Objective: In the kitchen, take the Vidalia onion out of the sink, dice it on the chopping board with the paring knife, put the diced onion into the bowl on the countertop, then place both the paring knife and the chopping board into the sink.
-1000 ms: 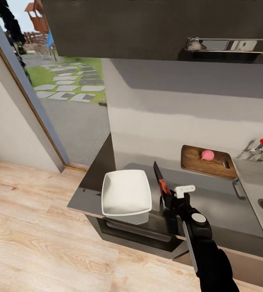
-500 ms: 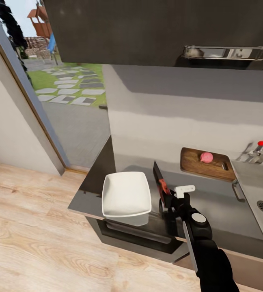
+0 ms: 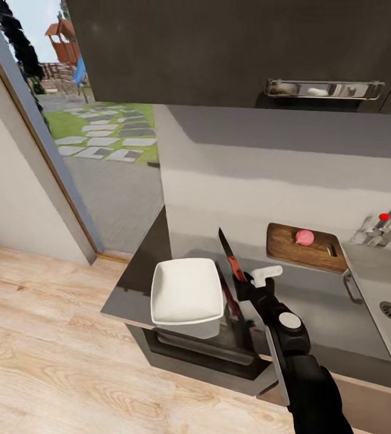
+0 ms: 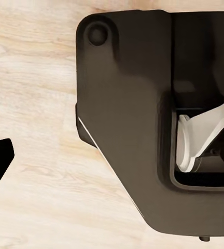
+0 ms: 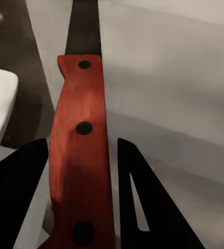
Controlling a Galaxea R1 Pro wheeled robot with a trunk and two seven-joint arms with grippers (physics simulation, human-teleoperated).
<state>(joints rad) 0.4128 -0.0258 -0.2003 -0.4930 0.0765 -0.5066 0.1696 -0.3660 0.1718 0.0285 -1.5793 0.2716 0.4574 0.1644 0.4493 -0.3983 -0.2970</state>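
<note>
The right gripper holds the red-handled paring knife just right of the white square bowl; the left gripper's grip cannot be told.

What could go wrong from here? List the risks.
1. The right claw holds the paring knife low on its red handle, so it may slip or twist.
2. The blade points up beside the bowl; a swing could knock it.
3. The onion sits loose on the chopping board; it may roll when cut.
</note>
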